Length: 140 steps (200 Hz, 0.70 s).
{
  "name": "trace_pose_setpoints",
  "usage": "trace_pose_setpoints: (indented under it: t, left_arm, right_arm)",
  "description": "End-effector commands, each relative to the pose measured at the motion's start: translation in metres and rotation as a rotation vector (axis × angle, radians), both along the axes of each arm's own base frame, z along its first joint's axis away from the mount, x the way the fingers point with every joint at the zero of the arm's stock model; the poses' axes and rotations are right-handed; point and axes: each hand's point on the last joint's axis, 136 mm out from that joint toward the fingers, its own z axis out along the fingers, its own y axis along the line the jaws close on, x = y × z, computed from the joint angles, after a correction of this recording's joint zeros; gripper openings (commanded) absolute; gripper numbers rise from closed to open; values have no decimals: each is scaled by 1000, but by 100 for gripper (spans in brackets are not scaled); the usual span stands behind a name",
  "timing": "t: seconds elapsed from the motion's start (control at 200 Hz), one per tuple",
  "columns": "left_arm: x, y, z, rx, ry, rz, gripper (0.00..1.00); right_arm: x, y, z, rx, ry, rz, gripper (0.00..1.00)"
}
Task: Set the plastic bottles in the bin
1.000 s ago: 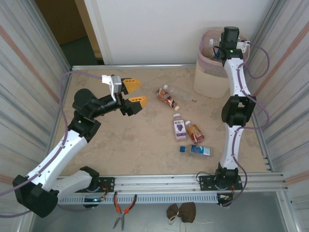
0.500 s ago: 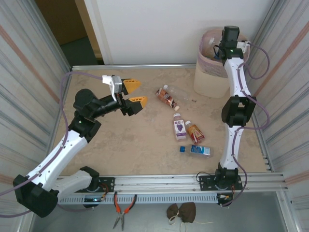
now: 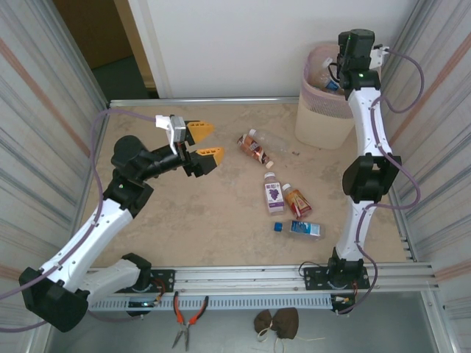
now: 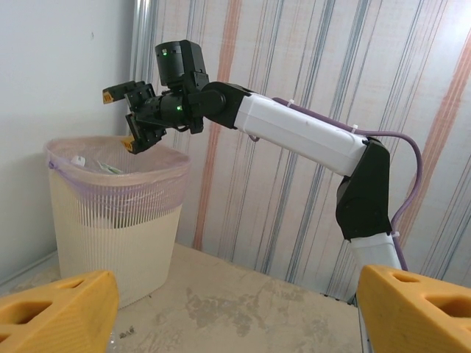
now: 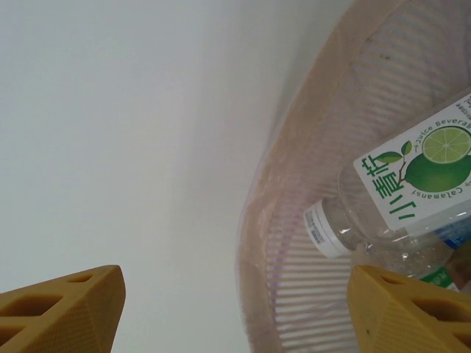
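**Five bottles lie on the table; both grippers are empty, the right one above the bin**

In the top view, a blue-labelled bottle (image 3: 300,229) lies on its side at 4 o'clock, nearest the arm bases. Just beyond it, a purple-labelled bottle (image 3: 273,193) and an orange-labelled bottle (image 3: 296,200) lie side by side. Farther off, a brown-labelled bottle (image 3: 254,147) lies slantwise beside a clear one. All are smooth, rounded plastic, likely to roll on the mottled beige table (image 3: 184,213). The left gripper (image 3: 208,142) hovers at 10 o'clock, its blocky orange fingers spread wide on nothing and facing the bottles, probably poised for a pick. In the far 1 o'clock corner stands the bin (image 3: 320,118), ribbed beige plastic with a thin pinkish liner over its rim. The right gripper (image 4: 126,118) hangs above its mouth, jaws apart and empty, placed so that anything let go lands inside. A lime-labelled bottle (image 5: 397,191) lies in the bin.
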Motion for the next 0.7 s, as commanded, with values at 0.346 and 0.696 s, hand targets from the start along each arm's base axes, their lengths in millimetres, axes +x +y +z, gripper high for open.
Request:
trace_pose_setpoints:
  t: [0.346, 0.696]
  left_arm:
    - [8, 7, -8, 48, -11, 71, 84]
    - [16, 9, -12, 57, 7, 104, 84]
  right_arm:
    - [-92, 56, 41, -618, 106, 443, 74]
    - [-183, 114, -31, -783, 288, 658, 74]
